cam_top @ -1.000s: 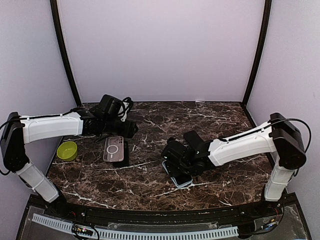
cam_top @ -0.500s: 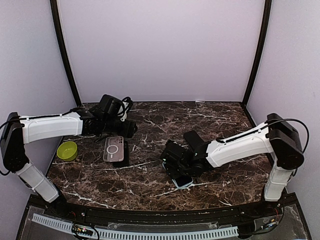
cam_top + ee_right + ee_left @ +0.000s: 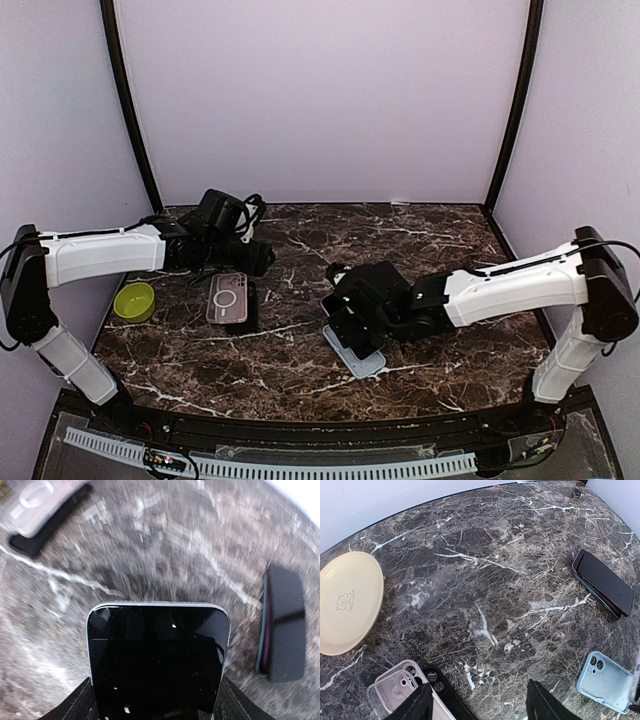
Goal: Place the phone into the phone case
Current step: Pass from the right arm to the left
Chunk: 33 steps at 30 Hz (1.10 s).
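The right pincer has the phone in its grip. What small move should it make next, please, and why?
Probably carry the phone over the light blue case and line up their edges. The right pincer grips the phone clear of the table, and that case lies flat close by.

The phone [image 3: 157,660] is glossy-faced (mirror-like), the marble table [image 3: 485,580] smoothly polished.

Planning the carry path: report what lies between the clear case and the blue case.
A black item lies beside the clear case; beyond it, only bare marble up to the blue case. The top view shows it.
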{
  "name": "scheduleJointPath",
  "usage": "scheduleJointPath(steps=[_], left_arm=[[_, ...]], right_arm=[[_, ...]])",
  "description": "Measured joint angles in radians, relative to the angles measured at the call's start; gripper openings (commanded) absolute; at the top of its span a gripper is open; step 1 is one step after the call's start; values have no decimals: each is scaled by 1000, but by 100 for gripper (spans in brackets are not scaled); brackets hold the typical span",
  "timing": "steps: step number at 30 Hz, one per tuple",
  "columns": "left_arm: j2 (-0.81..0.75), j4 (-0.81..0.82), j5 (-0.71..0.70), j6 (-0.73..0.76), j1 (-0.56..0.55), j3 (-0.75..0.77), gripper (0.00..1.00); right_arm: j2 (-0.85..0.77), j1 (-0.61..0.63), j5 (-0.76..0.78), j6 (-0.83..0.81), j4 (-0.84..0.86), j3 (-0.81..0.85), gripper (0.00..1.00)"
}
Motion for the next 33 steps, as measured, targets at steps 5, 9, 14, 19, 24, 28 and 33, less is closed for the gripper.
scheduleJointPath(steps=[5, 9, 14, 19, 24, 28, 33], left_arm=[[-9, 10, 21, 11, 0, -5, 67], [-39, 51, 64, 27, 0, -33, 68], [-69, 113, 130, 43, 0, -71, 68], [-100, 200, 223, 54, 0, -123, 67], [-157, 282, 321, 58, 0, -171, 67], [-208, 356, 378, 60, 0, -205, 67], [-212, 396, 427, 56, 0, -211, 66]], right_arm=[[-200, -3, -4, -161, 127, -75, 22], [-370, -32, -168, -249, 254, -174, 24], [-572, -151, -579, -257, 379, -217, 30], [-623, -189, -970, -299, 362, -85, 25], [-625, -196, -1186, -342, 321, -3, 25], [-626, -210, -1255, -349, 299, 0, 25], [-626, -211, -1249, -338, 298, -1, 23]])
